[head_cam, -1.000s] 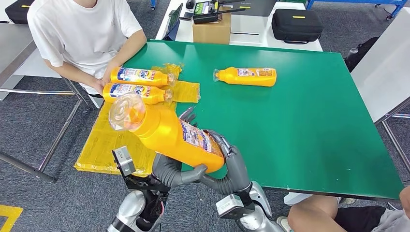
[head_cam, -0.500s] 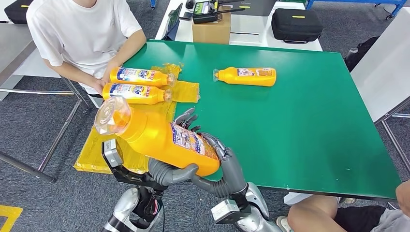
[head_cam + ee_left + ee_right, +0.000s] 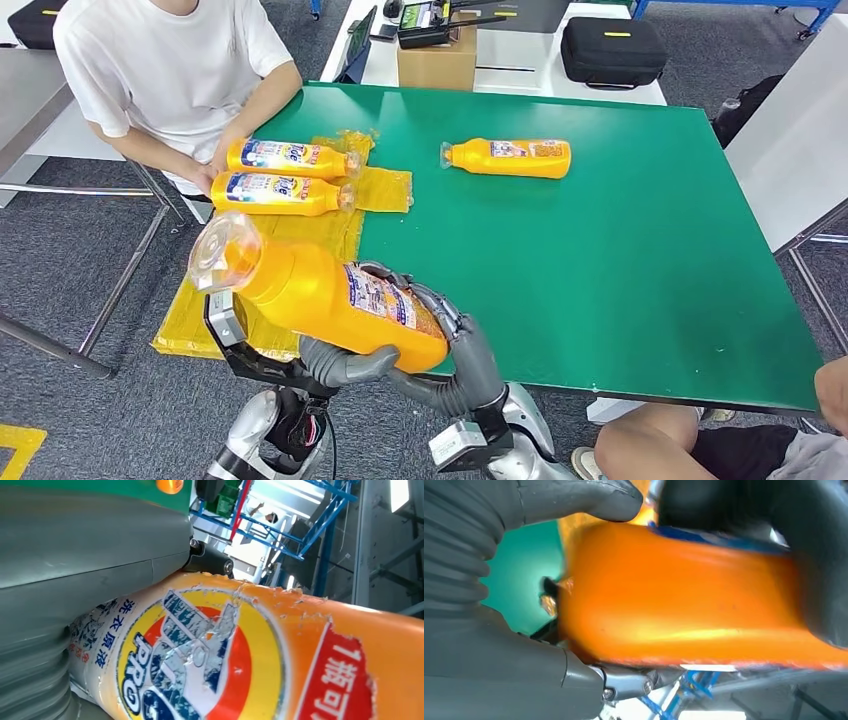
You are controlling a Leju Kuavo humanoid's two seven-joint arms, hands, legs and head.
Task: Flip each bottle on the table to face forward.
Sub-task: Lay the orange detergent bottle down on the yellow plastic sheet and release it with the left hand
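Both robot hands, the left robot hand [image 3: 345,362] and the right robot hand [image 3: 455,335], grip one orange bottle [image 3: 320,295], lifted above the near edge of the green counter [image 3: 620,250], clear cap toward the left. Two bottles [image 3: 285,175] lie on yellow plastic [image 3: 225,300] beside a seated person [image 3: 170,70]. Another bottle [image 3: 508,157] lies farther back.

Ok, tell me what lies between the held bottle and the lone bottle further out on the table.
Head view: bare green table separates the held bottle from the lone bottle.
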